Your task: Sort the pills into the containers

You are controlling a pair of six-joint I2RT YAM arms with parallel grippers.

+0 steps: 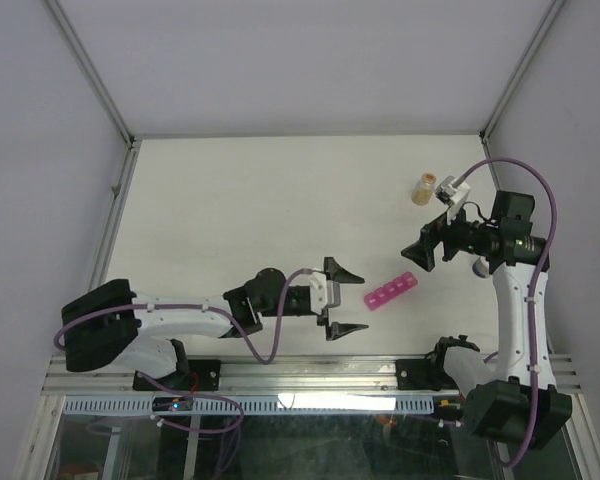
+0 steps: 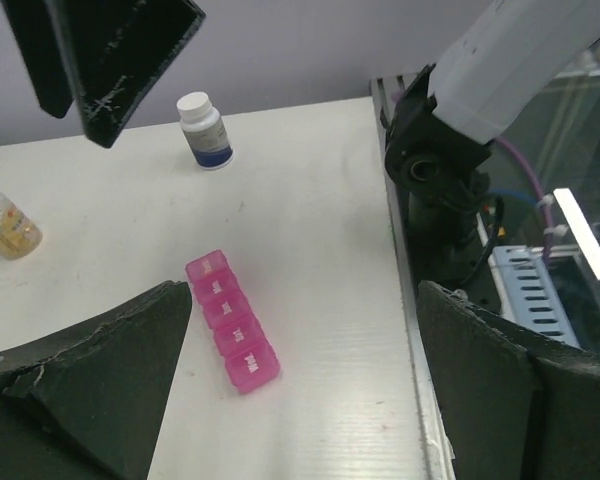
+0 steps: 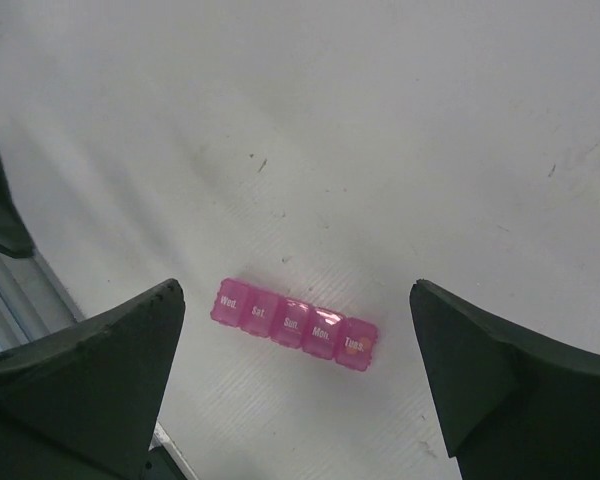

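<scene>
Found one magenta translucent plastic strip [image 1: 391, 292] of five square lidded compartments lying on the white tabletop [image 1: 260, 200], between two wide-spread hands.

Counted two hands, both empty. Saw the left hand [image 1: 358, 301] raised at the strip's left end, fingers far apart, tips just beside it and not touching. Saw the right hand [image 1: 427, 243] raised to the strip's right, jaws equally wide, facing down on it. Counted five lids, all shut, lettered Wed, Sat, Sun, Mon, Tues. Counted two bottles: one small amber bottle [image 1: 424, 188] well apart toward the far right, and one white plastic bottle with a white cap [image 2: 205, 130] beside the right arm. Placed the strip aslant, nearer the front edge and its metal rail [image 1: 310, 372] than the far edge. Noted broad bare surface left of and beyond the strip, and tighter room on the right among the bottles and arm.
</scene>
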